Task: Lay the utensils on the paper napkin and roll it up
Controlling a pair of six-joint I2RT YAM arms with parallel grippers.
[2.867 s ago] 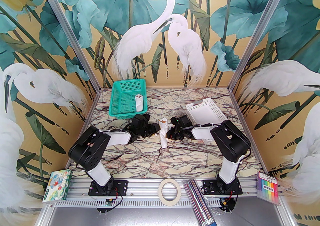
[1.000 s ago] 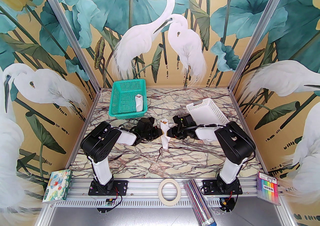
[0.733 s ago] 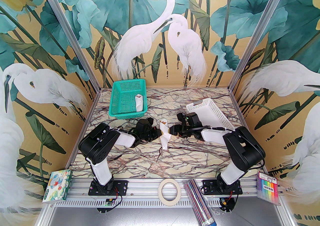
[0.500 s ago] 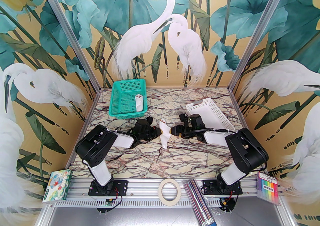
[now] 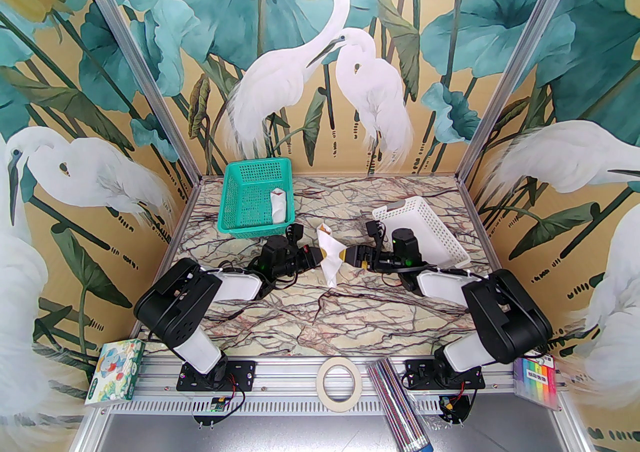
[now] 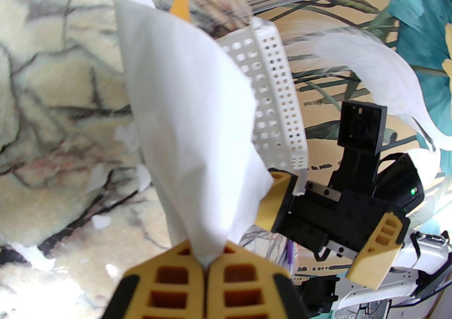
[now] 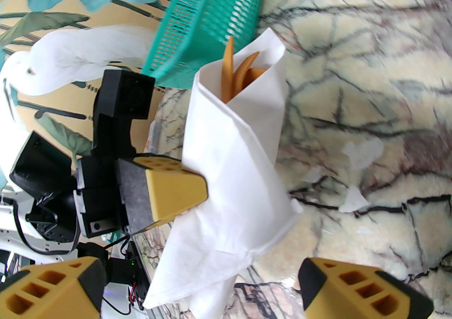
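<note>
Your left gripper (image 6: 206, 261) has its jaws clenched on the paper napkin (image 7: 233, 155), now a white roll. It is pinched partway along its length and looks to be lifted off the bench (image 5: 320, 320), though you cannot be sure its near end is free. The right gripper (image 7: 201, 275) sits just beside the roll on its other side, jaws spread wide and grasping nothing. The roll's long axis runs near to far and is tilted. Its open end points away from you, and the orange-brown tips of the utensils (image 7: 236, 70) poke out there. That open end already points toward the green basket (image 5: 227, 204) at far left, which holds another white rolled bundle (image 5: 278, 207). The rolling doesn't look done, as a loose flap still sticks out, so the likely next move is to keep working on the roll here with both grippers. The left arm is both the arm nearer the green basket and the one holding the roll. The white basket (image 5: 440, 240) stands behind the right arm, and its inside is too pale to read.
</note>
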